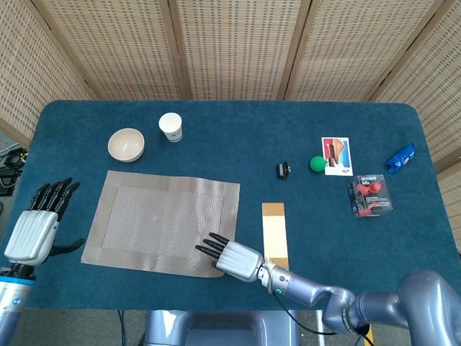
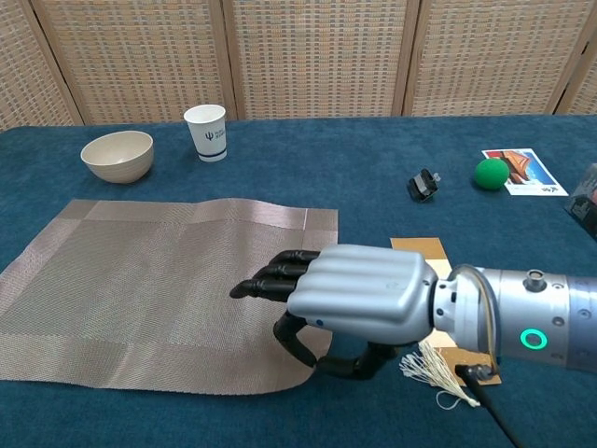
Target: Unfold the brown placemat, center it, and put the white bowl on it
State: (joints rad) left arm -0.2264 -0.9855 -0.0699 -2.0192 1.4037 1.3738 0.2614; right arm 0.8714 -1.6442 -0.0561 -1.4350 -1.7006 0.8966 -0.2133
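My right hand (image 2: 359,297) sits low at the near side of the scene, reaching leftward from the right, back of the hand up. Three of its dark fingers (image 2: 270,276) are stretched out flat and close together, and my index finger bends down to meet my thumb underneath. The forearm trails off to the near right. My left hand (image 1: 34,231) hovers at the far left, palm turned down, fingers spread and pointing away, thumb out to the right, holding nothing.

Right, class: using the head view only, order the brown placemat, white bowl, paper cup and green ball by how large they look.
1. brown placemat, by far the largest
2. white bowl
3. paper cup
4. green ball, smallest

All rest on the same table, so nearness to the camera hardly affects this order.
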